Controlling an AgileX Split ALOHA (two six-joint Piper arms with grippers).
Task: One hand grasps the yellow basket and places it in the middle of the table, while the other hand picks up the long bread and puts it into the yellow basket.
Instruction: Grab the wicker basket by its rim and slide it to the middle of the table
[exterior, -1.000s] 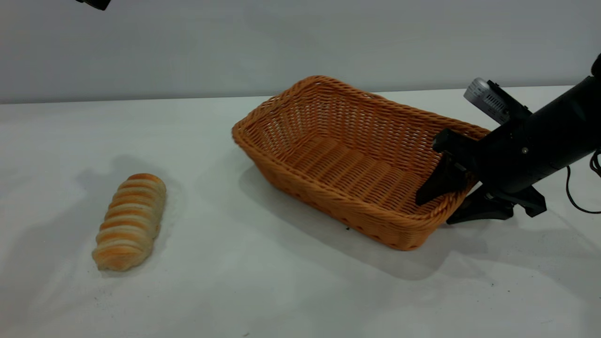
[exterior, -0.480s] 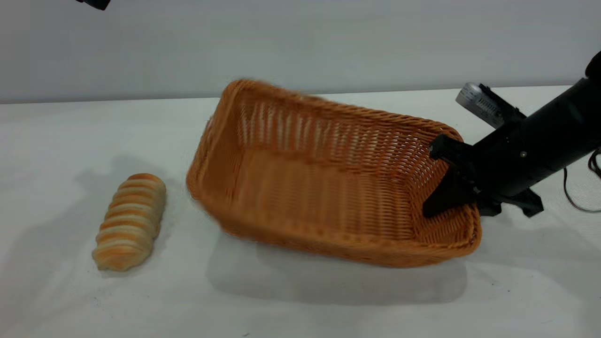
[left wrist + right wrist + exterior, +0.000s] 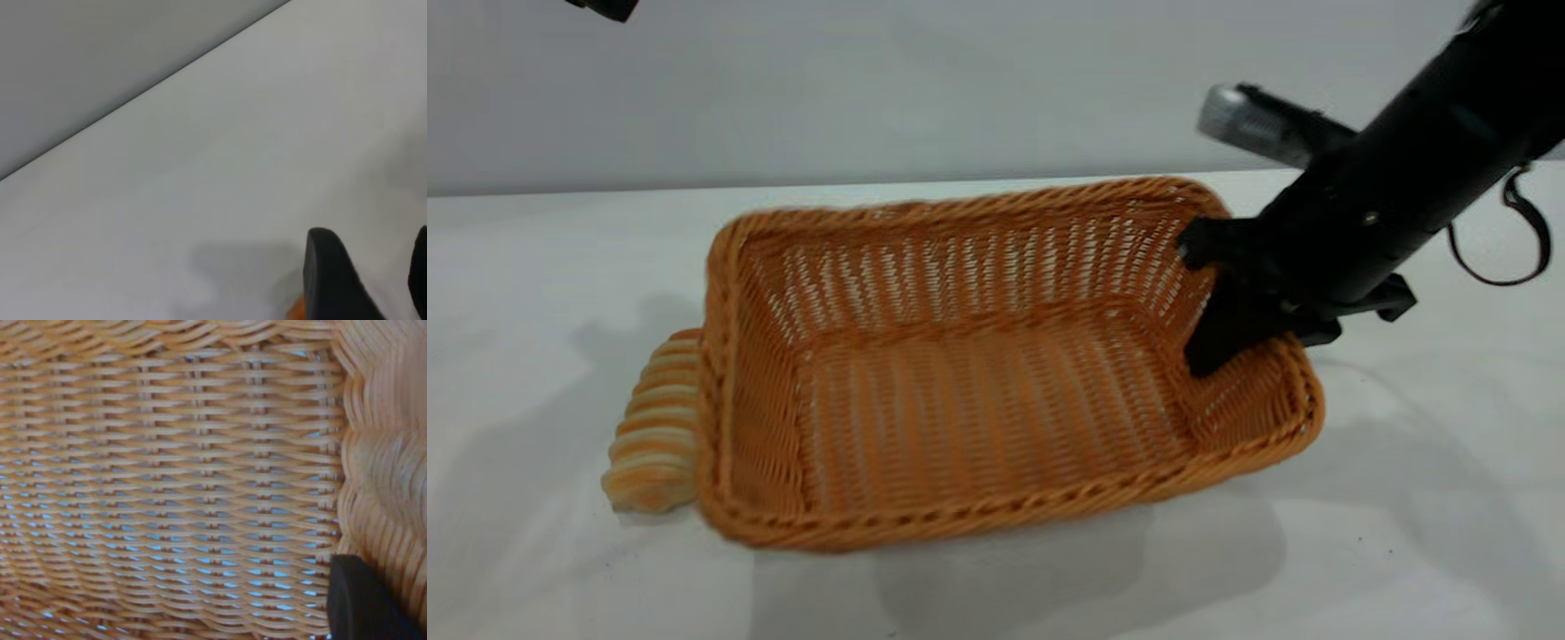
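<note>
The yellow basket (image 3: 925, 524) sits in the middle of the table (image 3: 1405, 498), long side towards the camera, with a shadow under its front edge. My right gripper (image 3: 1254, 342) is shut on the basket's right end wall, one finger (image 3: 1218, 333) inside and the other hidden outside. In the right wrist view the weave (image 3: 173, 473) fills the frame, with one finger (image 3: 363, 603) against it. The long bread (image 3: 654, 427) lies at the left, partly hidden behind the basket's left rim. My left gripper (image 3: 377, 280) is open and empty, high above the table's left side (image 3: 600, 7).
A black cable (image 3: 1516, 240) loops behind the right arm. Bare tabletop lies in front of the basket and to its right. The grey wall runs along the table's far edge.
The right gripper has swung the basket leftwards and turned it; its left end now covers part of the bread. The right arm rose and moved left. The bread has not moved.
</note>
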